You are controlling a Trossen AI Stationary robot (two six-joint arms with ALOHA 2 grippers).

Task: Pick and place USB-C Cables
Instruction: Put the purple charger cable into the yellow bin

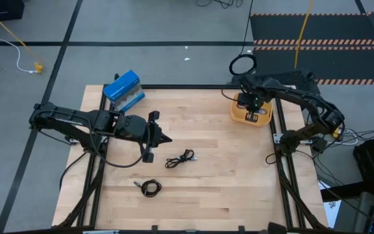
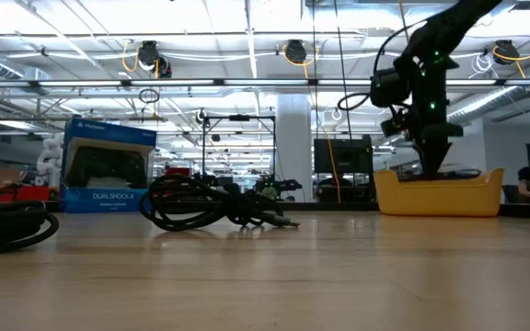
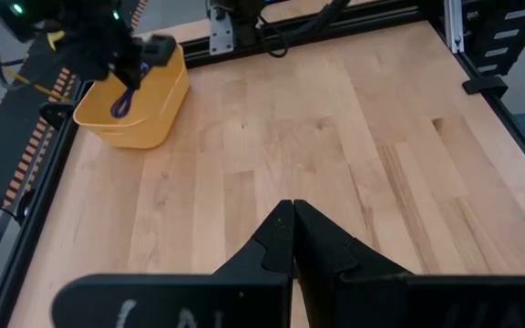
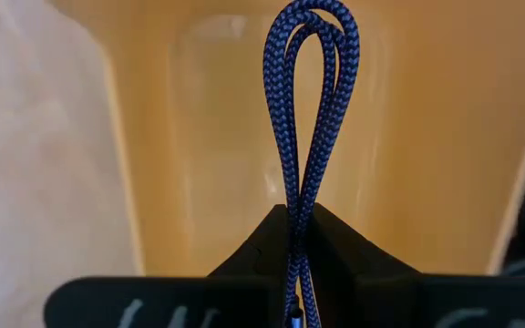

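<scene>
At the left of the wooden table (image 1: 226,162) the left arm is held high over the boards, its left gripper (image 1: 163,138) pointing toward the middle with the two fingers pressed together on nothing; in the left wrist view the fingertips meet with only bare wood ahead. Behind that arm, at the table's far left corner, a blue DualShock box (image 1: 123,91) stands on its edge.

Just beside the left gripper, toward the centre, a black USB-C cable (image 1: 180,158) lies in a loose coil on the boards. A second black USB-C cable (image 1: 150,188) lies nearer the front edge, apart from the first.

At the far right corner sits the yellow bin (image 1: 237,116). The right gripper (image 1: 251,109) hangs straight down over it, clenched on the bluish-purple cable (image 4: 310,128). The right wrist view shows the braided loop pinched between the fingers and dangling toward the bin's yellow floor. From the left wrist view the purple loop (image 3: 124,103) hangs inside the bin's rim. A black ring (image 1: 242,65) lies on the floor beyond the bin.
</scene>
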